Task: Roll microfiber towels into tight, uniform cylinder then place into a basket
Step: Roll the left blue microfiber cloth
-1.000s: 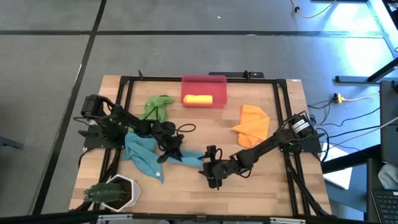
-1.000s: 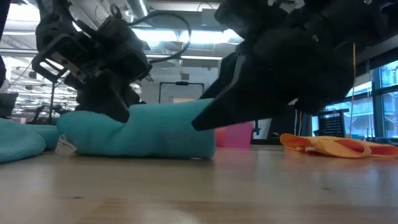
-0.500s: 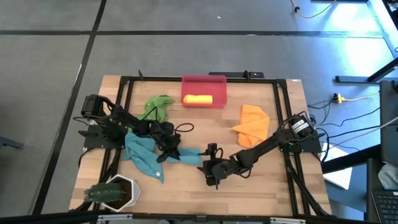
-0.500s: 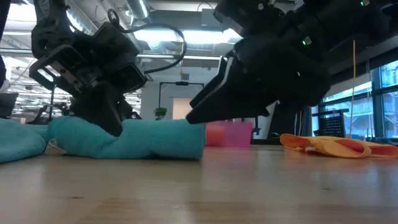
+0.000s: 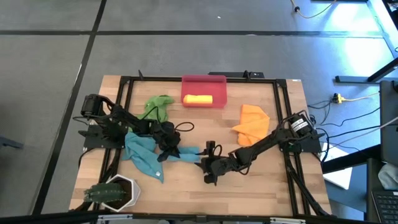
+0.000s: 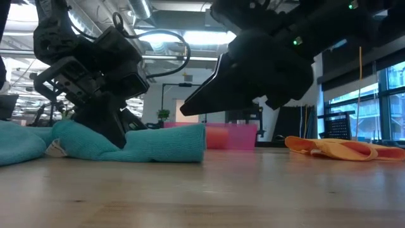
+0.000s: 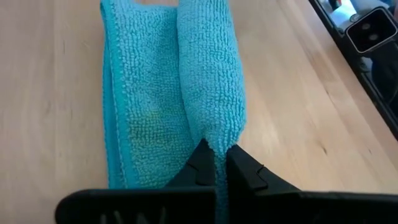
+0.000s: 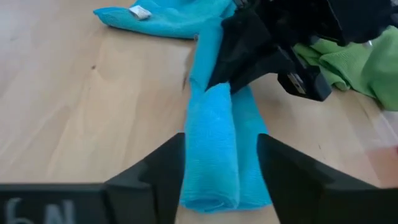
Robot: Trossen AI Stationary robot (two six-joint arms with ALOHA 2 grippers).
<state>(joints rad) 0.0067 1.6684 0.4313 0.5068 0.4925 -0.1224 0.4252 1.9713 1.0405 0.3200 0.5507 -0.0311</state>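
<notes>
The left tool sits just left of the middle of the high view, clenched on the near end of a teal-blue towel roll; in the left wrist view its two dark fingers pinch the roll's tip with almost no gap between them. The roll lies on a flat teal strip of the same cloth, stretched along the wooden bench. In the low view this tool presses down into the left part of the roll, which rests flat on the bench.

The right tool is just below and right of the frame's centre in the high view, at the roll's other end. In the right wrist view its fingers stand apart on either side of the roll's end, not visibly pressing the cloth. In the low view it hangs above the roll's right end, clear of the bench.

The rest of the teal-blue towel lies loosely spread at lower left of the high view, joined to the rolled part. A green towel is crumpled at upper left, and an orange towel lies folded at right of centre, well apart from the tools. The red-pink basket stands at the upper middle of the bench, holding a rolled yellow towel. A white hexagonal pot with a green plant sits at the lower left corner.
</notes>
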